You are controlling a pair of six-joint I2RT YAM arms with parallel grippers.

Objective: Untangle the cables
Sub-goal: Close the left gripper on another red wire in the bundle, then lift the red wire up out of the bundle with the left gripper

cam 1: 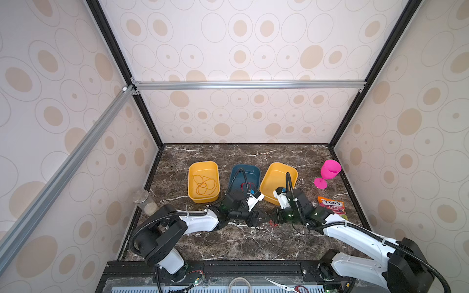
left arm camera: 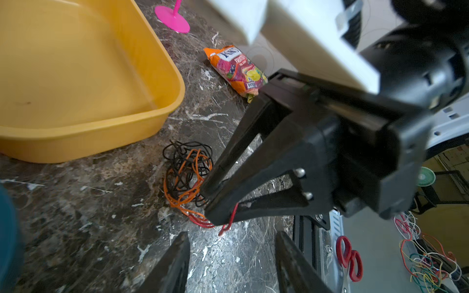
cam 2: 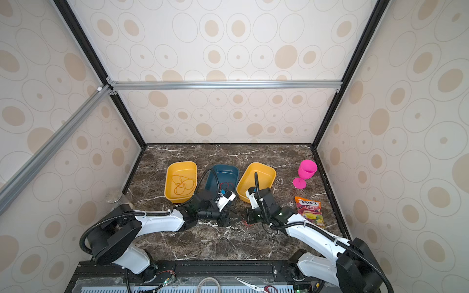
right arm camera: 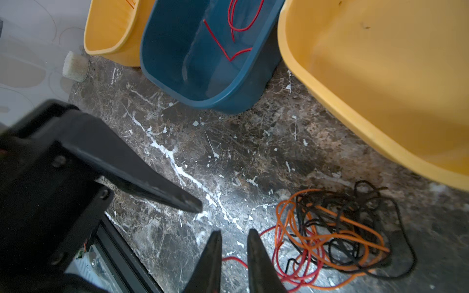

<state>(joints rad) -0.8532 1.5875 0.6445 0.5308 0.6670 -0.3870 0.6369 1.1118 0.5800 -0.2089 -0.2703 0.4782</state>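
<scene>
At the near edge, off the marble, red-handled scissors (cam 1: 284, 287) are seen. A bunch of loose coloured wires (left arm camera: 426, 263) beside them is shown by the left wrist view alone.

On the marble table (cam 1: 228, 243), near and central, the tangle of cables (left arm camera: 187, 175) is laid just in front of the right yellow tray (left arm camera: 162, 119). Its black and orange loops are made out only in the wrist views; in both top views little more than a scrap of red is seen between the arms.

The left gripper (left arm camera: 232, 237) is held just left of the tangle, its jaws spread with nothing between them. The right gripper (left arm camera: 208, 206) is set at the tangle's near side, its jaws drawn almost together on a red strand (left arm camera: 232, 217) that is pinched at the tips.

To the right, an orange sweet packet (cam 1: 331, 206) is laid flat. "FOX'S" and "FRUITS" can be read on it; the smaller print cannot.

Farther back, three trays are set in a row. In the left yellow tray (cam 1: 189, 182) an orange cable (cam 1: 204, 185) is coiled, shown in the top views, with a bit of it also in the right wrist view. In the blue tray (cam 1: 256, 175) a red cable (right arm camera: 236, 28) is laid, partly hidden by the left arm from above but plain in the right wrist view. A pink goblet (cam 1: 328, 175) is stood at the far right.
</scene>
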